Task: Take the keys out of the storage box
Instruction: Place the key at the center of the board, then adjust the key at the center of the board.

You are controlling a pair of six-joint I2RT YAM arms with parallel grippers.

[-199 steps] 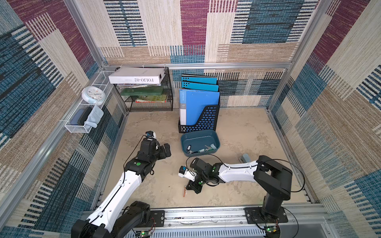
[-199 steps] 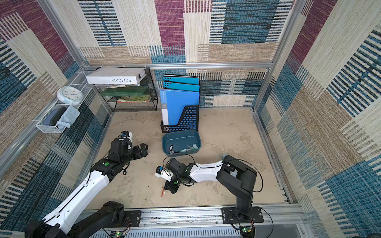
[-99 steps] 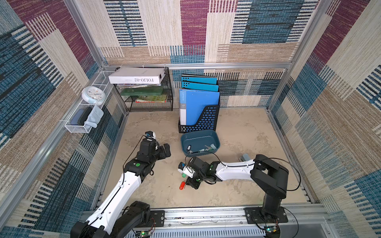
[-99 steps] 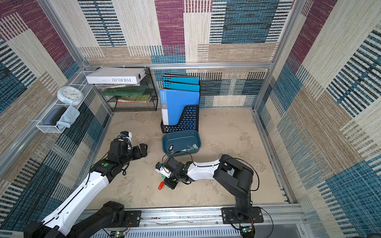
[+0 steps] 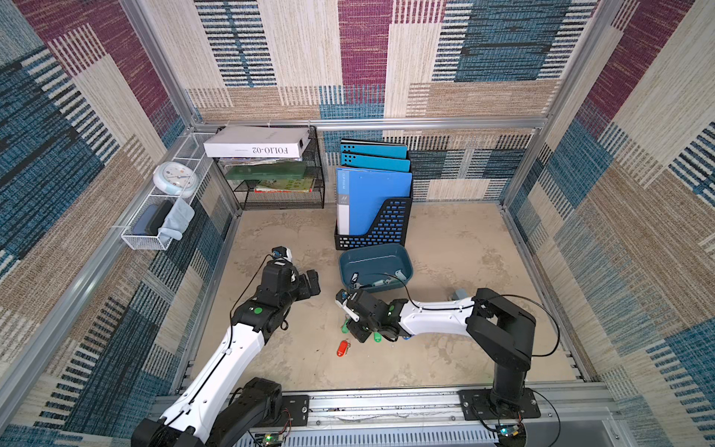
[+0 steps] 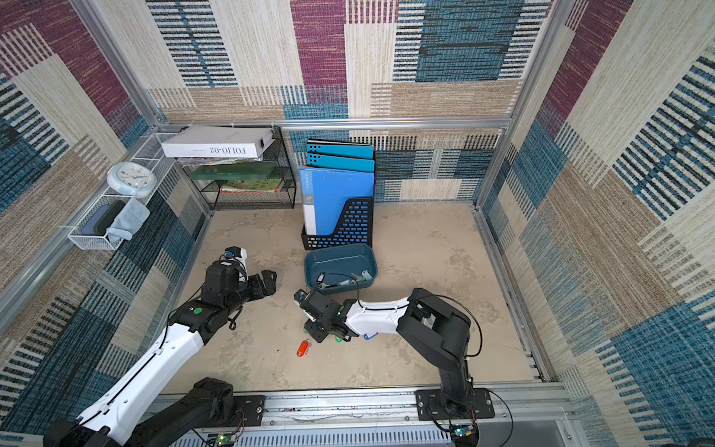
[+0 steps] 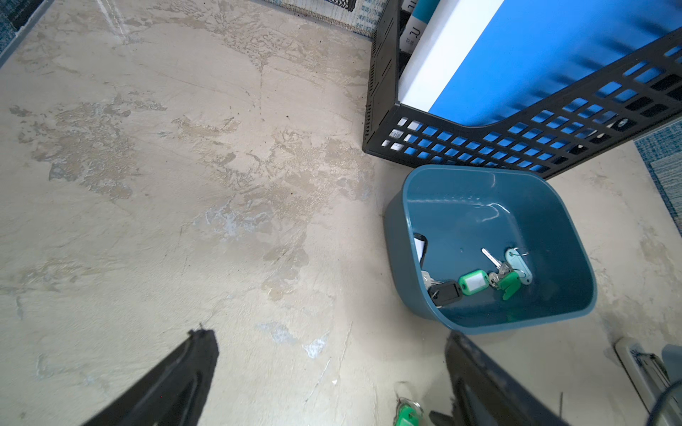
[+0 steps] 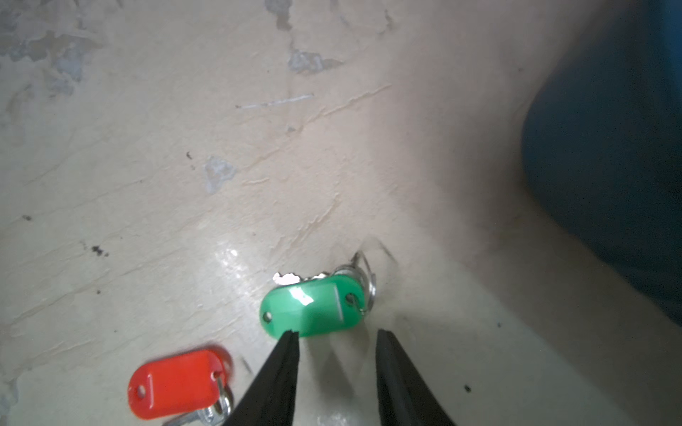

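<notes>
- The red-tagged key has dropped near the storage box; right gripper narrowly parted, empty.
- Idle left gripper gapes wide beside the box.
- Other keys remain inside; more trips likely.

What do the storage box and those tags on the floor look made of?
Storage box: smooth teal plastic, semi-gloss; light streaks on its inner wall.
Green tag: glossy plastic, bright glint on top.
Red tag: likely the same, blurred.
Key ring: silvery wire, likely metal.
</notes>
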